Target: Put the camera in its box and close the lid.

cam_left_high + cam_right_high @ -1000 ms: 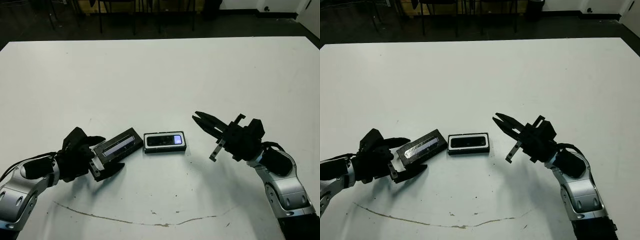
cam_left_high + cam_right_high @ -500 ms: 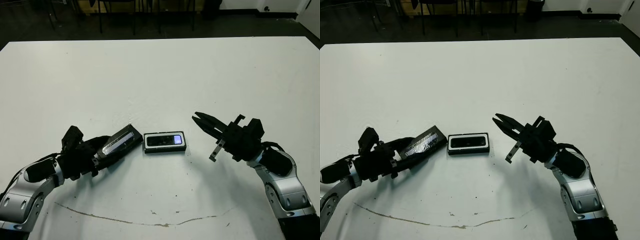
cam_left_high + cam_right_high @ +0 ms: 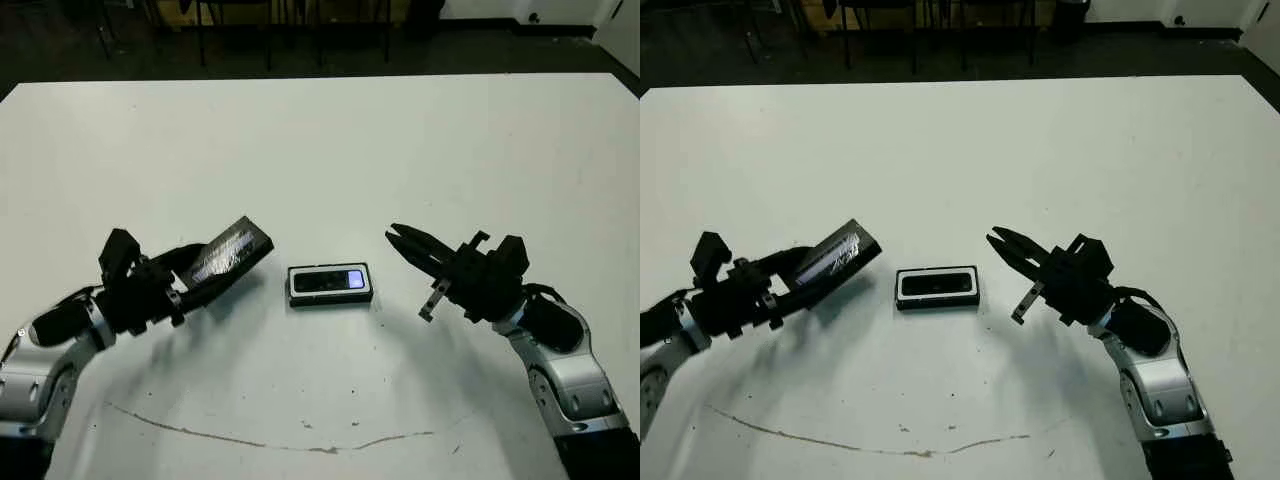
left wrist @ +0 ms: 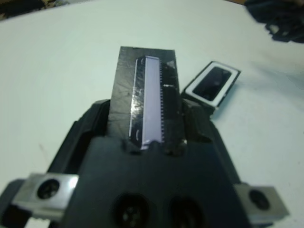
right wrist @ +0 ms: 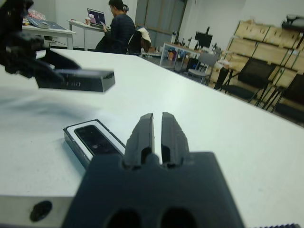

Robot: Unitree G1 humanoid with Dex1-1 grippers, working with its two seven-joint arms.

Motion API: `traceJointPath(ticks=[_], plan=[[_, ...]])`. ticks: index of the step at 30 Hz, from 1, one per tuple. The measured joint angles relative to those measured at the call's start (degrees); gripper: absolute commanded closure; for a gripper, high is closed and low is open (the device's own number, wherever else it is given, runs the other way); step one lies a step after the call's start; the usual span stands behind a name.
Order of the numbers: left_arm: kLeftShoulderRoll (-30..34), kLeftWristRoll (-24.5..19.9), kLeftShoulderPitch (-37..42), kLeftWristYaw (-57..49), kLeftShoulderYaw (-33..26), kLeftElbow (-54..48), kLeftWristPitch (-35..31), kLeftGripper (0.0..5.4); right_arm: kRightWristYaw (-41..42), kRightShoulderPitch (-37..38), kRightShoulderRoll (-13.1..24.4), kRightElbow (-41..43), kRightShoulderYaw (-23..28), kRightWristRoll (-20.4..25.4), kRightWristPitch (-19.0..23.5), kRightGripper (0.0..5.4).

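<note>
The box [image 3: 330, 284] lies flat at the table's middle, black rim and white lining, with the camera [image 3: 329, 281] lying inside it, its bluish patch toward the right. The lid [image 3: 230, 253], black with a glossy strip, is lifted off the table and tilted, left of the box. My left gripper [image 3: 190, 282] is shut on the lid's near end; in the left wrist view the lid [image 4: 146, 97] juts out from the fingers toward the box [image 4: 212, 84]. My right gripper [image 3: 392, 236] is shut on nothing, hovering right of the box [image 5: 92, 140].
A thin brown curved mark [image 3: 260, 440] runs along the table's near part. Chairs and dark floor lie beyond the far edge. In the right wrist view a person [image 5: 118, 28] sits at a desk far behind the table.
My left gripper has lifted the lid off the table and tilted its far end up, drawing back to the left. The right arm, box and camera have not moved.
</note>
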State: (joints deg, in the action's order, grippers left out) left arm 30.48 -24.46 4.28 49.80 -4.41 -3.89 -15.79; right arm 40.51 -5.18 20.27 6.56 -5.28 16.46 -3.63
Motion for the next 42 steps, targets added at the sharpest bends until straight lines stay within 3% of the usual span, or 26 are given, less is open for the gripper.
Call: traceJointPath(ticks=[4,9,12,17,27,42], plan=[[4.25,-0.10,6.19,4.36,0.12,2.88,-2.17,2.64,-1.28,-0.17,0.31,2.03,0.47,0.12,4.82,5.40],[7.86,2.01,15.84,11.09,4.82,8.27,-5.54,2.64,-1.49,-1.35,0.23,1.67,1.88,1.51,6.48,5.40],[8.00,3.55,19.82,14.43,8.51,10.92,-6.80,2.64,-2.64,-1.70,0.35,2.09,2.69,1.93,9.94,5.40],[6.66,5.37,24.70,19.60,13.47,16.52,-7.03,2.64,-2.98,-3.36,0.46,1.55,4.54,2.36,10.32,5.40],[2.15,7.73,25.80,21.17,16.81,20.32,-5.32,2.64,-3.99,-6.13,0.98,0.59,8.22,5.79,17.40,5.40],[-0.94,7.45,24.58,22.60,16.77,22.38,-4.56,2.64,-3.95,-6.58,1.19,0.52,8.40,5.34,17.38,5.40]])
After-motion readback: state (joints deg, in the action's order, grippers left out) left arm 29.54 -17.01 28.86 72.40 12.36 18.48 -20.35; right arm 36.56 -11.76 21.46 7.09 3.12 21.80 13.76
